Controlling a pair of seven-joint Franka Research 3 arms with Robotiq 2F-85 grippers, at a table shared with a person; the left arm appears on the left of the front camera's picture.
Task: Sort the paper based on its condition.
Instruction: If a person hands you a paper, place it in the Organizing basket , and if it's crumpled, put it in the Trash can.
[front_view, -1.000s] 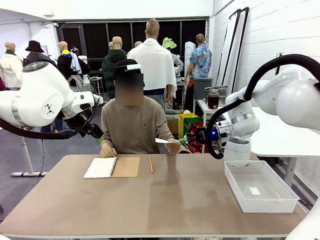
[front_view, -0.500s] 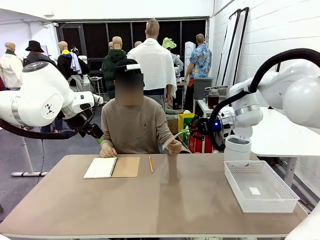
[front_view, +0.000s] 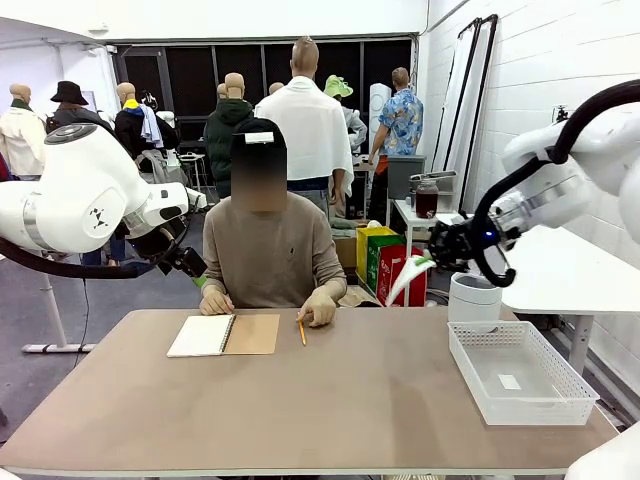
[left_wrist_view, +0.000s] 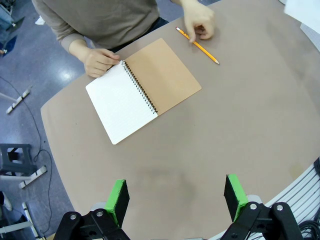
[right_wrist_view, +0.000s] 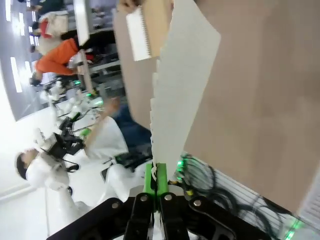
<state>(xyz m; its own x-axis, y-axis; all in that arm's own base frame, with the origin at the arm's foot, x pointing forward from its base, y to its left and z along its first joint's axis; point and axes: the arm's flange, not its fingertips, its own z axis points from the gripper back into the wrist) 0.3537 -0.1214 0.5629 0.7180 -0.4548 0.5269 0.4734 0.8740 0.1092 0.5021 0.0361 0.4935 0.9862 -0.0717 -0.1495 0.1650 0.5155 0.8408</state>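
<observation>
— Where is the paper (front_view: 405, 281)?
— In the air over the far edge of the bench (front_view: 350, 400), between the person and the basket (front_view: 540, 413). The right claw (front_view: 428, 262) has its jaws pressed together on one end, and the sheet droops away from there. The left claw (left_wrist_view: 176, 194) is spread and empty, up above the bench.
— How will it handle?
— Light and limp, I'd judge. It sags under its own weight and would crease, tear or slip easily. One long edge looks ragged. A flat pinch at the margin suits it.
— The count?
— One bench, one basket, one open notebook (front_view: 222, 334), one sheet in the claw, one pencil (front_view: 301, 328) by the person's hand (front_view: 320, 308), and one small white slip (front_view: 509, 382) in the basket.
</observation>
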